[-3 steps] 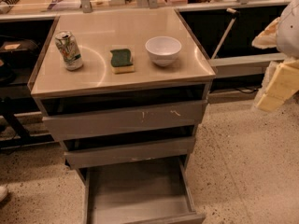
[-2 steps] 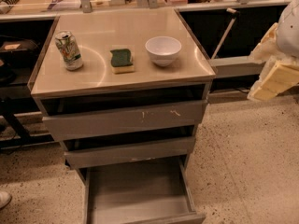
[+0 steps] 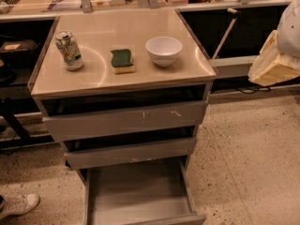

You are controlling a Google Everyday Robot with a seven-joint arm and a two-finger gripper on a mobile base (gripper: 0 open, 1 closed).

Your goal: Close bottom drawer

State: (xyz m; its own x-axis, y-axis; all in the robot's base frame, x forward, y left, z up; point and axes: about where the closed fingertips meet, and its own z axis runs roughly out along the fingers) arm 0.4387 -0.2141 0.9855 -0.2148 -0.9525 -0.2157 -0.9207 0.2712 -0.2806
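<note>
Low in the frame, the bottom drawer [image 3: 140, 196] is pulled far out. The gripper [image 3: 274, 62] hangs far off at upper right; I cannot tell its grip. It could bump the middle drawer [image 3: 131, 153] instead.

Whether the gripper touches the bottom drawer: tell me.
Apart. The camera view shows the gripper at the right edge, high up, with floor between it and the open bottom drawer.

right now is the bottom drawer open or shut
Open: the bottom drawer is pulled out, its inside showing. The gripper hangs at the right, apart from it.
</note>
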